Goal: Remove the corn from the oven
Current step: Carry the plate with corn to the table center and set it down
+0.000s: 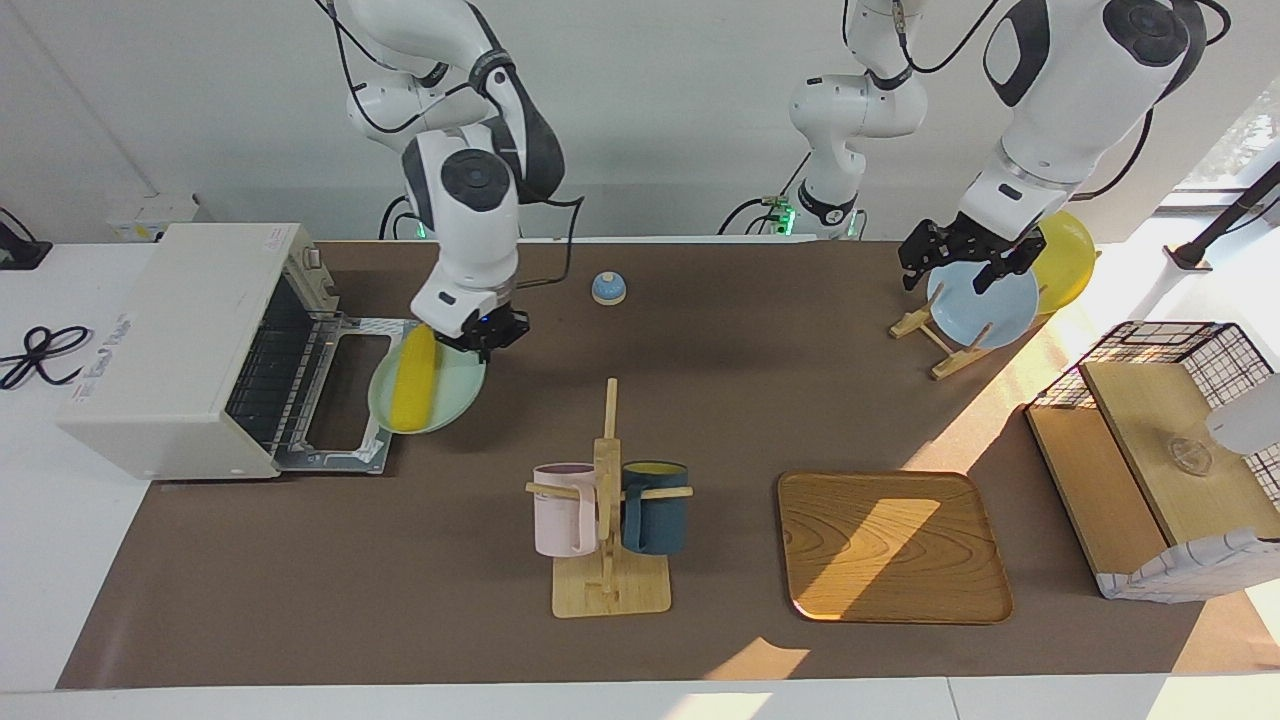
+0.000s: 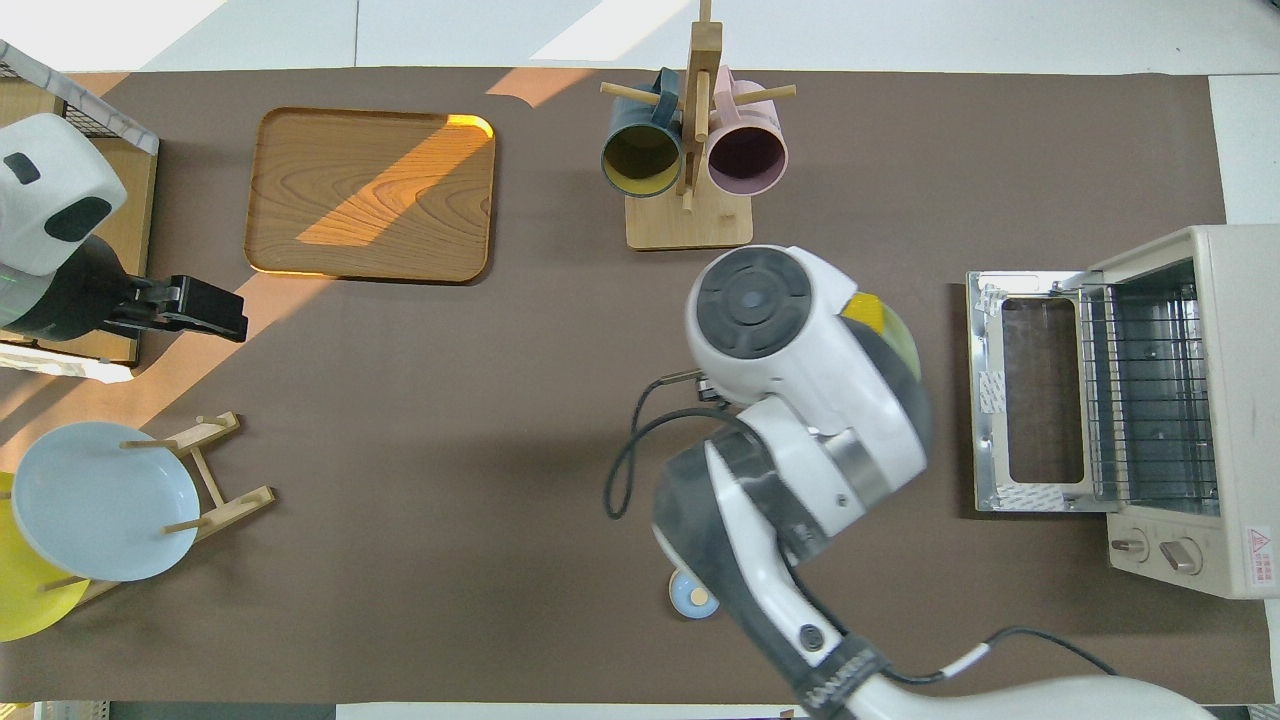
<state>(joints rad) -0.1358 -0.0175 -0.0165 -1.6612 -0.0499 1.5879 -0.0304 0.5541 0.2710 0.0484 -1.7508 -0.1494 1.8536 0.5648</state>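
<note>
The yellow corn (image 1: 412, 378) lies on a pale green plate (image 1: 455, 392), outside the oven (image 1: 175, 340). My right gripper (image 1: 482, 338) is shut on the plate's rim and holds it over the mat, just past the edge of the lowered oven door (image 1: 345, 425). I cannot tell whether the plate touches the mat. From overhead my right arm hides most of it; only a sliver of the corn (image 2: 866, 312) and of the plate (image 2: 908, 352) show beside the oven (image 2: 1235, 400), whose wire rack is bare. My left gripper (image 1: 948, 275) waits open over the mat, between the plate rack and the tray.
A small blue bell (image 1: 608, 288) sits near the robots at mid-table. A wooden mug rack (image 1: 608, 520) holds a pink mug and a dark blue one. A wooden tray (image 1: 893, 545), a plate rack with a blue plate (image 1: 985, 300), and a wire-sided shelf (image 1: 1160, 450) stand toward the left arm's end.
</note>
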